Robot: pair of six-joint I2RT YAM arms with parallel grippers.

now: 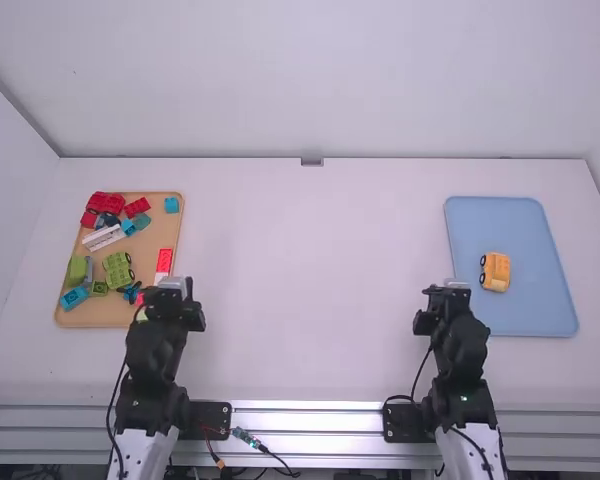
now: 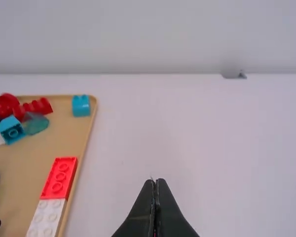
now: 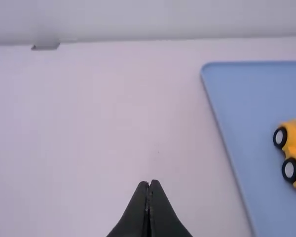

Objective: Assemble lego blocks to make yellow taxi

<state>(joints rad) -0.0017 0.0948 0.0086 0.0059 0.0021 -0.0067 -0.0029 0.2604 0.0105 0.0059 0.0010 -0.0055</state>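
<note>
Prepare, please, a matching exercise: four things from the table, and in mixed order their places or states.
1. Yellow car
2. Flat red brick
3. Lone blue block
4. Left hand

A. End to end with a white brick
B. Closed
C. On the blue tray
D. At a far corner of the tan tray

Pairs: 1-C, 2-A, 3-D, 4-B

My notes on surfaces: red block (image 2: 59,177), glossy plastic, raised studs. Blue block (image 2: 81,105), smooth plastic, slight shine. Yellow car (image 3: 293,136) looks smooth plastic, softly shiny; tyres (image 3: 290,170) dull black. Blue tray (image 3: 237,98) reads as smooth matt plastic. Tan tray (image 2: 19,168) matt and even; wood or plastic, I can't tell. White table (image 2: 187,128) smooth, low sheen. Rail (image 1: 310,407) along my near edge: bright metal, long smooth ridges.
</note>
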